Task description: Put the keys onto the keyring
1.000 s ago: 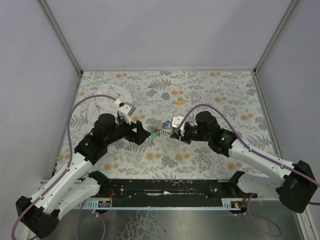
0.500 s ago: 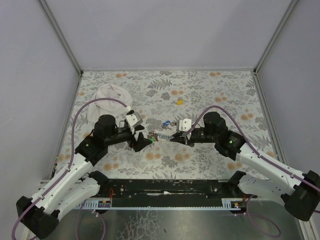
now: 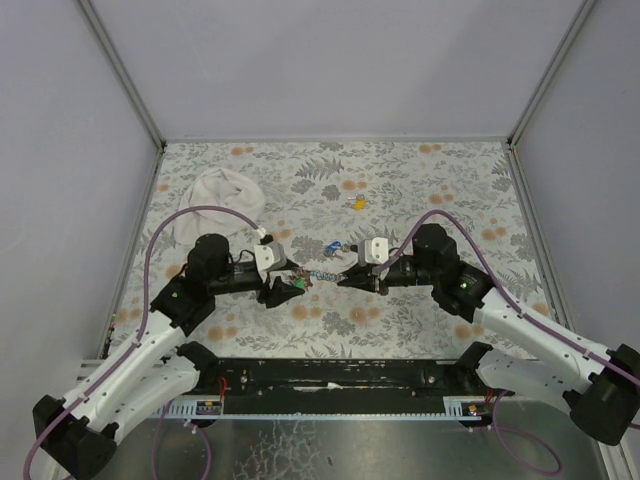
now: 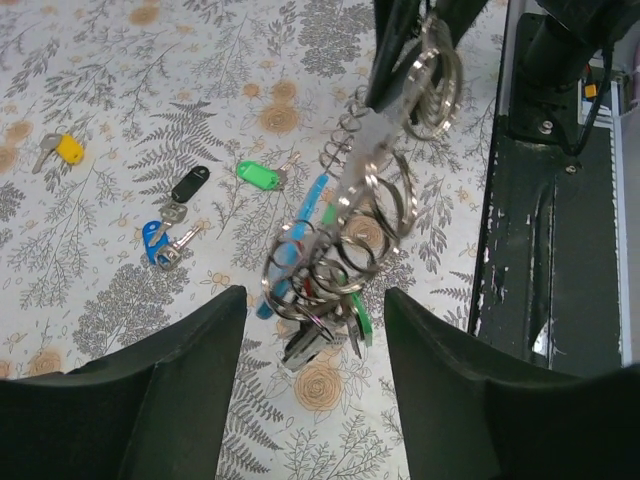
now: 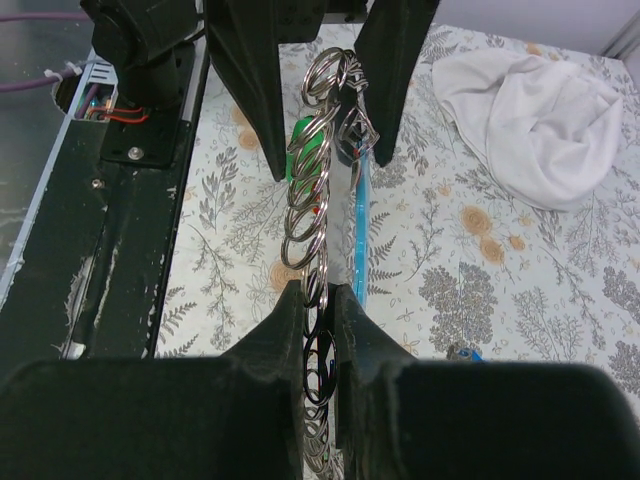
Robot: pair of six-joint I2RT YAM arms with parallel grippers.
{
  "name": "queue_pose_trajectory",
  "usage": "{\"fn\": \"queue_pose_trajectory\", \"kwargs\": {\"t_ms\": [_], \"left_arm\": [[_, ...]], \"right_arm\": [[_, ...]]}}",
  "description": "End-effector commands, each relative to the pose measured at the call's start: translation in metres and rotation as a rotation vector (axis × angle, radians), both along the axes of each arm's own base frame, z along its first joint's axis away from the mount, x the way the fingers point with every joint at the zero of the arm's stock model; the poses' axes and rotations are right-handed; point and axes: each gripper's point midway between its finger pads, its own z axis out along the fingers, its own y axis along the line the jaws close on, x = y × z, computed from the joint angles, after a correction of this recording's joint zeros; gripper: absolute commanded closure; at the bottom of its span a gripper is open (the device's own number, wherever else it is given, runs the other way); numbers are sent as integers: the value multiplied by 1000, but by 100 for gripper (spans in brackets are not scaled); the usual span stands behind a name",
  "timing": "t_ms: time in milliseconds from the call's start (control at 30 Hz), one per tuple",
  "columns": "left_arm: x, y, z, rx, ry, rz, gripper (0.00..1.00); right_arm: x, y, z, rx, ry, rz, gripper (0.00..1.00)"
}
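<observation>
My right gripper (image 5: pixel 320 292) is shut on the grey-silver coil of the keyring (image 5: pixel 318 180) and holds it above the table. The keyring's far end, with metal rings, the light-blue piece (image 4: pixel 300 225) and a green key (image 4: pixel 361 328), hangs between the half-open fingers of my left gripper (image 4: pixel 315 305), touching neither. In the top view the keyring (image 3: pixel 322 274) spans from the right gripper (image 3: pixel 345 280) to the left gripper (image 3: pixel 288 289). On the table lie a green key (image 4: pixel 262 175), a black key (image 4: pixel 188 184), a blue key (image 4: pixel 155 241) and a yellow key (image 4: pixel 65 148).
A white cloth bundle (image 3: pixel 224 190) lies at the back left of the flowered table. The yellow key (image 3: pixel 358 203) lies apart at the back middle. The black base rail (image 3: pixel 340 375) runs along the near edge. Grey walls close three sides.
The left gripper has moved towards the near edge, and the right one has risen. The right one has carried the keyring along. The left wrist has turned, and its fingers now straddle the keyring's end.
</observation>
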Motion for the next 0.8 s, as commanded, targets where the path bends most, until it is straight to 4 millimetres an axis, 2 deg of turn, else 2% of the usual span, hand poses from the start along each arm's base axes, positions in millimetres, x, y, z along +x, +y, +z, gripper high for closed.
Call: {"fn": "queue_pose_trajectory", "kwargs": {"t_ms": [0, 233, 300, 400, 600, 667, 767], "left_arm": [[-8, -3, 13, -48, -92, -58, 46], [-14, -6, 20, -93, -101, -81, 58], [-15, -7, 24, -104, -104, -90, 58], [-16, -8, 27, -122, -107, -95, 50], [-18, -9, 33, -147, -115, -102, 49], [-19, -9, 34, -154, -113, -105, 51], [-19, -9, 33, -150, -104, -106, 65]], "right_arm": [[1, 5, 35, 134, -64, 29, 100], [-3, 6, 37, 170, -22, 79, 100], [-5, 7, 38, 180, -13, 96, 100], [-9, 8, 41, 200, 2, 130, 100], [-13, 11, 43, 230, 26, 171, 100], [-14, 11, 44, 239, 28, 173, 100], [-12, 9, 44, 247, 27, 162, 100]]}}
